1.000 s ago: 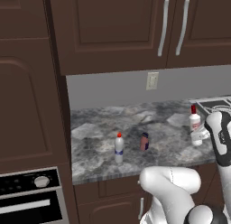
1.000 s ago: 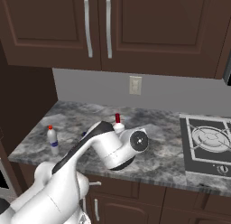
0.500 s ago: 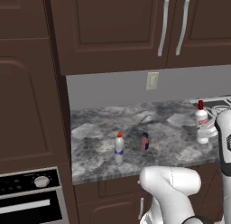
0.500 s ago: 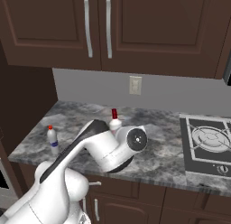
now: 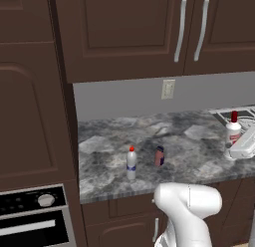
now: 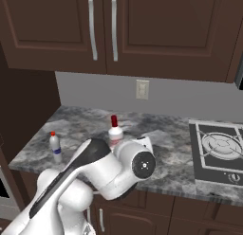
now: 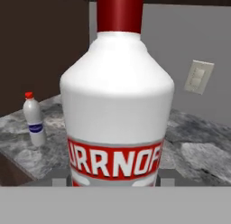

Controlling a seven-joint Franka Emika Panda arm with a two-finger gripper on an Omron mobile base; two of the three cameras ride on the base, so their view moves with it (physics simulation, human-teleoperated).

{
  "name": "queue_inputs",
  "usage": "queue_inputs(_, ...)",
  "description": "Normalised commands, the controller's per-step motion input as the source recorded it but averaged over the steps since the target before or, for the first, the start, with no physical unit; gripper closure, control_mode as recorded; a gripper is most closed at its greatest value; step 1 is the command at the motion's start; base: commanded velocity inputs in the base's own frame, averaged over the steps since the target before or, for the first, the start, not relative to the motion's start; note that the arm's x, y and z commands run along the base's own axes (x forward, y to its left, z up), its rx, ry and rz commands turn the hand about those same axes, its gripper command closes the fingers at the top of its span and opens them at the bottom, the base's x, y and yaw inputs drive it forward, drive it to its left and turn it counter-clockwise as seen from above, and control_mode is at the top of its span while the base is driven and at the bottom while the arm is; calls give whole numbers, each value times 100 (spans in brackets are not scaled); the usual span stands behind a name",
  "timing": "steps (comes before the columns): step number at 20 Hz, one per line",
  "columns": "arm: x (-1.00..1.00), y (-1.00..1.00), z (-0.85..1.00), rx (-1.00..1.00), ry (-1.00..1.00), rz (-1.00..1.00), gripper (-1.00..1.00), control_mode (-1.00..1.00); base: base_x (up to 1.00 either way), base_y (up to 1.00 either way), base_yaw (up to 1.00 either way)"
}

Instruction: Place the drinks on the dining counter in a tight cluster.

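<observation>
My gripper (image 7: pixel 113 183) is shut on the wide white bottle with a red cap (image 7: pixel 117 110), low on its body. That bottle (image 5: pixel 233 130) hangs upright near the middle of the wall counter's front, well left of the cooktop, and stands behind my arm in the right base view (image 6: pixel 114 132). The clear bottle with red cap and blue label (image 5: pixel 131 164) stands near the counter's front left (image 6: pixel 55 146) (image 7: pixel 34 120). A short pinkish-red bottle (image 5: pixel 159 156) stands just right of it. The dining counter is out of view.
The grey marbled wall counter (image 5: pixel 109 141) runs under dark brown cabinets, with a cooktop (image 6: pixel 220 149) at its right end. A wall outlet (image 6: pixel 141 89) sits on the backsplash. An oven (image 5: pixel 35 216) is set into the tall unit at the left.
The white bottle has moved away from the wall toward me together with my hand. The other two bottles have stayed put.
</observation>
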Motion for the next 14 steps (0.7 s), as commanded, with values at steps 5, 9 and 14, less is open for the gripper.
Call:
queue_inputs(5, -30, 21, 34, 0, -1, 4, 100, -100, 0, 0, 0)
queue_inputs(9, -24, 9, 26, 0, 0, 4, 100, -100, 0, 0, 0)
queue_inputs(14, -2, 0, 0, 0, 0, 2, 100, -100, 0, 0, 0)
